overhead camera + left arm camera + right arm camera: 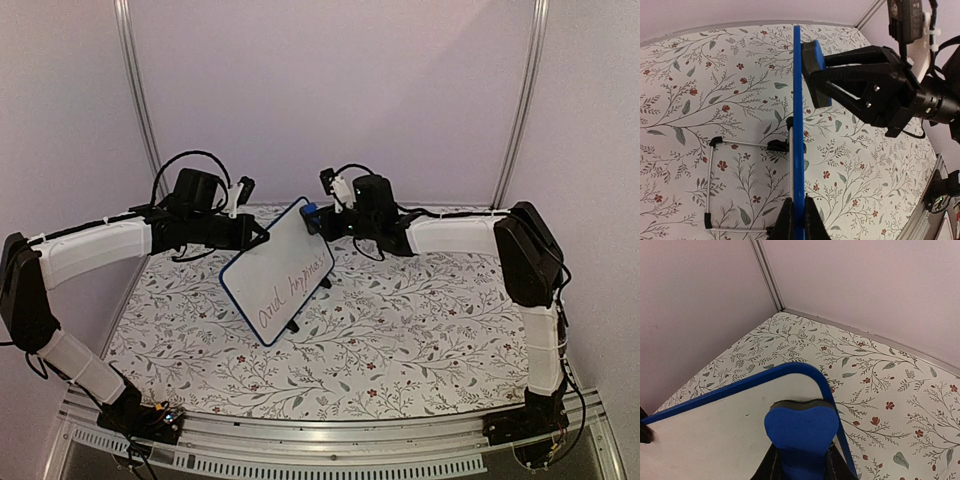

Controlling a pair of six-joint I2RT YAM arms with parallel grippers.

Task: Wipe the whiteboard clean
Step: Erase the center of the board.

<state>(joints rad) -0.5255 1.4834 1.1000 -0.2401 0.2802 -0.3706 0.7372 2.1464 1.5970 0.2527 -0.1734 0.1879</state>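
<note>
Dark-blue edging, white face: the board [278, 270] sits mid-table toward the far side, between the 2 grippers. It is tilted, written face up and to the right. Cannot tell from above whether its black feet [293, 327] touch the cloth.

Writing: 1 line of red cursive on the near half, running along the long side. Reads roughly "and happiness"; the 2nd word is uncertain. No brand or label readable on board, eraser or arms.

Left gripper [796, 222]: jaws closed on the board's left edge, 1 finger on each face, seen edge-on in the left wrist view. Judgement: a bracing hold, so the board neither slides nor tips under wiping pressure.

Eraser [800, 432]: blue block, pinched in the right gripper [800, 467], jaws closed on it. It lies against the board face at the far rounded corner, just inside the blue edging. The left wrist view shows its pad tilted to the right-hand face, upper end nearest. That corner is bare white, and the writing lies well apart from it, toward the near end. Judgement: the wipe has not yet reached the text. Starting at the far corner allows a stroke down the board's length.

Behind the board, on the left: a wire stand [710, 185], folded out over the cloth. Beneath it all is the table [420, 330], covered in floral print. Plain pale walls on 3 sides.
</note>
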